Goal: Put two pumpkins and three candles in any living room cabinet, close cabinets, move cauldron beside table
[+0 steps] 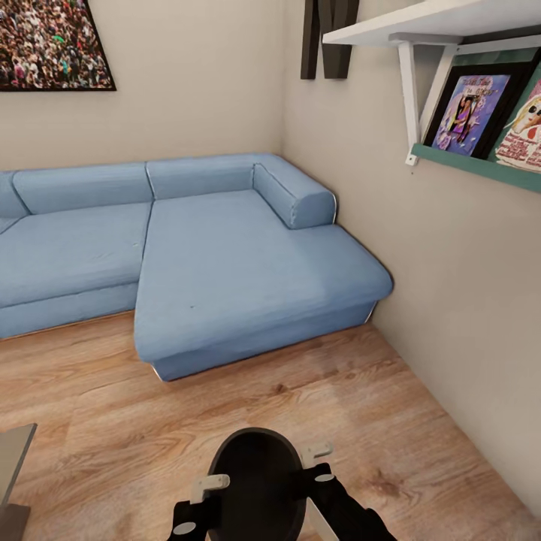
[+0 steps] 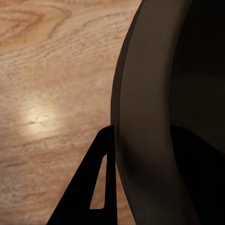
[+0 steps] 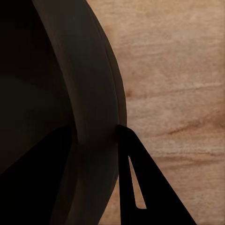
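Observation:
The black cauldron (image 1: 255, 481) hangs above the wooden floor at the bottom middle of the head view, its wide mouth facing up. My left gripper (image 1: 214, 487) is shut on the cauldron's left rim and my right gripper (image 1: 312, 462) is shut on its right rim. In the left wrist view the cauldron wall (image 2: 140, 93) sits in my left gripper (image 2: 140, 129), with one finger (image 2: 96, 183) outside it. The right wrist view has the wall (image 3: 89, 70) in my right gripper (image 3: 96, 129) the same way. A corner of the grey table (image 1: 13, 451) shows at the lower left.
A blue corner sofa (image 1: 225, 278) fills the far side ahead, its chaise reaching toward me. The beige wall (image 1: 466, 315) runs close on the right, carrying a white shelf (image 1: 443, 22) and a teal ledge of framed pictures (image 1: 481, 161). Bare wooden floor (image 1: 113, 406) lies between me and the sofa.

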Available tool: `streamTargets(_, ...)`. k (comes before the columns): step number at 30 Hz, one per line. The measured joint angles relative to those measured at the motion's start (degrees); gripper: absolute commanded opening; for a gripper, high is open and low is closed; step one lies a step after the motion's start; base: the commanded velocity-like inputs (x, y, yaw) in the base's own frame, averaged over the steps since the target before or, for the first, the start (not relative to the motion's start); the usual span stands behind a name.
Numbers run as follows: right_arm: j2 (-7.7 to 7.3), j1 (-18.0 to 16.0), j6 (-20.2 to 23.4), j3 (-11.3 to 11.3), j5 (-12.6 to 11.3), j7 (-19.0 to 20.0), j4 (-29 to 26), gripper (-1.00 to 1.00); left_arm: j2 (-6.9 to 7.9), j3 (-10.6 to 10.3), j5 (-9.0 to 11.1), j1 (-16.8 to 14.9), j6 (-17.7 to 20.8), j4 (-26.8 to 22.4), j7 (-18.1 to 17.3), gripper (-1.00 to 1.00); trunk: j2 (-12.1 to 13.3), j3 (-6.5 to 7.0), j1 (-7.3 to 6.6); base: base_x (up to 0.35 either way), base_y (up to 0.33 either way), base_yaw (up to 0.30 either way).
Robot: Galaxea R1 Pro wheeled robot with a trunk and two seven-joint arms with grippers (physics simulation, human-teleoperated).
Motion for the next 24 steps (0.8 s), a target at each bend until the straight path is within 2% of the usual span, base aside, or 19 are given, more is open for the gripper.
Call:
streamTargets(10,-0.01,0.0,-0.03,-0.01,0.05,0.03,-0.02,-1.0,-0.01,0.05,-0.11,0.01,-0.01,-0.02,-0.02,-1.0,0.0,0.0,0.0,-0.012,-0.015,0.027)
streamTargets(24,0.05,-0.01,0.0,-0.04,0.1,-0.01,0.0,-1.0,0.05,0.03,-0.06,0.01,-0.01,-0.02,-0.11,-1.0,0.0,0.0,0.0,-0.034,-0.159,0.266)
